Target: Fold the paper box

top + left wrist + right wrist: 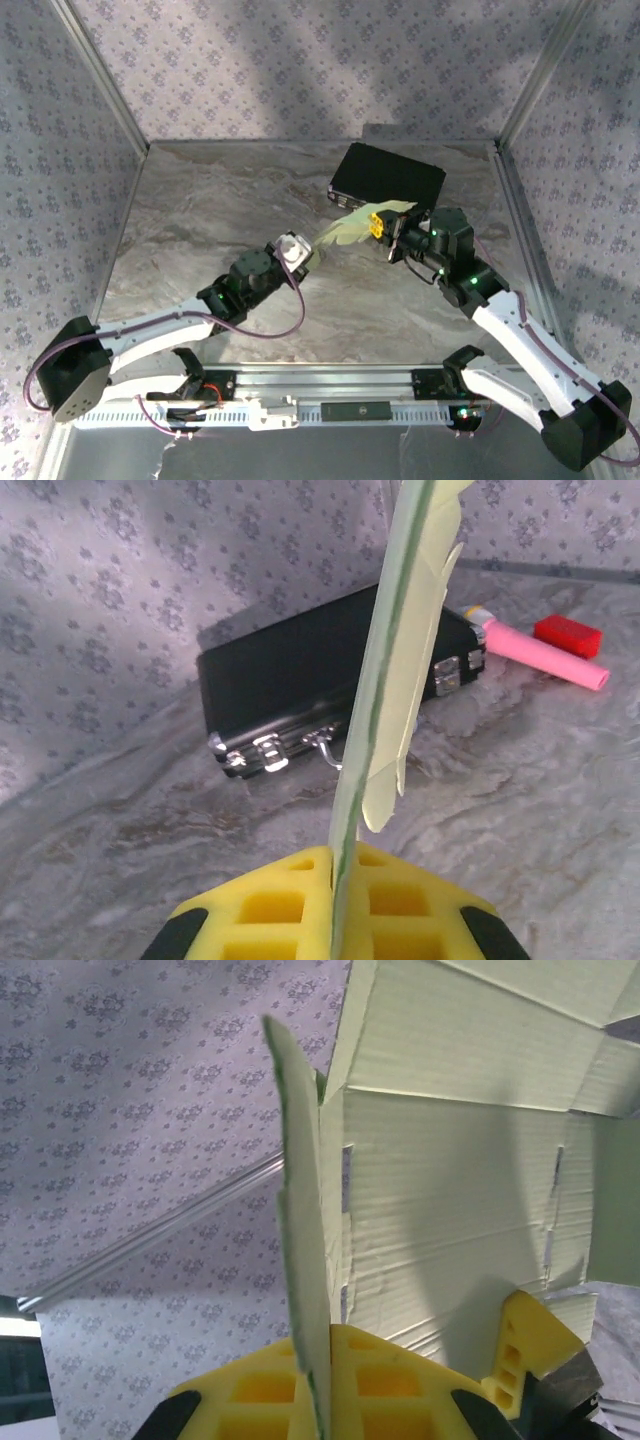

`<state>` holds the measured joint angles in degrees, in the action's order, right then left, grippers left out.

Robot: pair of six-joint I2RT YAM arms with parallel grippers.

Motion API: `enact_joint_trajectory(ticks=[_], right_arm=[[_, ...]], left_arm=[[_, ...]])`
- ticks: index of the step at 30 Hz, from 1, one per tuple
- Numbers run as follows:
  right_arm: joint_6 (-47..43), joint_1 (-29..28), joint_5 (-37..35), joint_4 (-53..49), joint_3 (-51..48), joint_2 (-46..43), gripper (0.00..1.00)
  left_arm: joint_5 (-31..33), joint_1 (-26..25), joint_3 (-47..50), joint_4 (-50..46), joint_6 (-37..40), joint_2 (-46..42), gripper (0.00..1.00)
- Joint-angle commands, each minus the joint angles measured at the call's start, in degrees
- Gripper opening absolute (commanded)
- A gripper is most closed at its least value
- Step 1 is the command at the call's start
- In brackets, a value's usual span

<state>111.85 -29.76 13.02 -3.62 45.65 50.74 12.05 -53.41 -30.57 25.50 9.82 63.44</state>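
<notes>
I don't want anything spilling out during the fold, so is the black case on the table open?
No, the black case lies shut on the table, its metal latches fastened across the seam.

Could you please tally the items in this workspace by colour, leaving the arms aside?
Pale green: 1, the paper box
Black: 1, the latched case
Pink: 1, the pen-like stick
Red: 1, the small block
Total: 4

the paper box [345, 232], pale green creased card with open flaps, hangs tilted above the table [200, 220].
</notes>
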Motion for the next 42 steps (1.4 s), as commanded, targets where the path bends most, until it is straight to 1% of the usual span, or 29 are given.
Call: enact_joint_trajectory(ticks=[1,2,3,4,5,7,8,9,11,13,16,18,20,21,23,26,27,28,30,32,34,35,38,39,42], right_arm=[[-2.0,2.0,0.5,-5.4,3.3,-1.6,0.31],[-4.9,3.0,0.4,-8.0,5.2,-2.0,0.43],[-8.1,3.7,0.2,-10.8,7.7,-2.2,0.53],[-12.4,4.0,-0.1,-15.0,11.3,-2.1,0.6],[-17.1,4.2,-0.7,-20.0,15.7,-1.8,0.64],[-21.9,2.9,-3.9,-27.3,22.1,-1.4,0.68],[-23.2,1.3,-6.1,-29.6,25.2,-1.6,0.7],[-23.9,-0.1,-7.7,-30.4,26.1,-1.8,0.72],[-24.7,-3.3,-10.7,-32.1,26.7,-2.2,0.76],[-25.5,-6.4,-13.3,-32.8,26.5,-2.2,0.79],[-26.7,-10.0,-16.6,-34.4,27.0,-1.1,0.79],[-27.6,-11.7,-18.4,-34.6,27.3,-0.3,0.8],[-28.6,-12.2,-18.8,-35.4,28.2,0.8,0.8],[-29.0,-12.2,-18.7,-35.8,28.7,1.4,0.8],[-29.6,-12.3,-18.8,-35.8,29.0,2.1,0.8],[-30.2,-12.4,-19.4,-36.3,29.0,2.6,0.8],[-30.1,-12.3,-19.5,-36.6,29.0,2.6,0.8],[-30.0,-12.1,-19.6,-36.7,28.9,2.6,0.8],[-30.4,-11.9,-19.5,-36.4,28.5,2.9,0.79],[-30.9,-11.8,-19.0,-35.6,28.1,3.7,0.79],[-30.9,-11.7,-18.4,-34.8,27.1,4.6,0.77],[-30.7,-11.9,-18.4,-33.7,26.1,4.8,0.74],[-29.5,-12.2,-18.3,-31.1,23.2,5.9,0.69],[-29.3,-12.4,-18.1,-29.2,20.1,6.2,0.66],[-27.6,-12.7,-16.8,-23.1,15.5,7.4,0.6]], left_arm=[[2.9,0.0,-5.6,-8.0,-1.4,-3.6,0.0],[4.0,-0.4,-8.1,-12.1,-1.0,-4.2,0.0],[4.7,-0.5,-10.9,-16.1,-0.9,-4.5,0.0],[5.8,-0.5,-14.9,-22.8,-1.5,-4.2,0.0],[7.0,-0.5,-19.1,-28.7,-2.2,-3.6,0.0],[9.0,-0.2,-25.6,-37.7,-4.1,-1.9,0.0],[9.3,0.0,-29.3,-43.1,-5.5,-0.9,0.0],[9.4,0.4,-31.8,-46.7,-7.1,-0.3,0.0],[5.9,2.2,-38.0,-55.8,-11.5,1.5,0.0],[1.9,3.1,-42.5,-62.6,-13.7,2.6,0.0],[-6.5,4.8,-48.5,-72.4,-15.3,4.6,0.0],[-15.3,8.0,-51.6,-77.5,-16.5,6.6,0.0],[-24.7,11.0,-53.3,-81.0,-16.6,8.1,0.0],[-31.5,13.0,-53.0,-81.2,-16.5,8.7,0.0],[-40.9,17.5,-51.8,-80.4,-17.3,9.0,0.0],[-53.1,24.8,-49.3,-77.4,-20.0,9.1,0.0],[-55.9,26.4,-48.8,-76.9,-20.5,9.5,0.0],[-55.3,26.7,-49.2,-77.6,-19.7,10.4,0.0],[-52.0,26.5,-50.5,-82.0,-16.6,13.9,0.0],[-48.7,26.3,-50.3,-83.1,-15.0,17.4,0.0],[-42.7,25.4,-49.8,-83.3,-13.5,20.6,0.0],[-39.1,24.6,-50.2,-84.0,-12.5,22.3,0.0],[-28.7,21.3,-51.0,-84.5,-10.1,25.4,0.0],[-26.5,20.0,-51.0,-84.2,-8.9,26.0,0.0],[-19.3,16.6,-50.4,-81.8,-6.0,26.2,0.0]])
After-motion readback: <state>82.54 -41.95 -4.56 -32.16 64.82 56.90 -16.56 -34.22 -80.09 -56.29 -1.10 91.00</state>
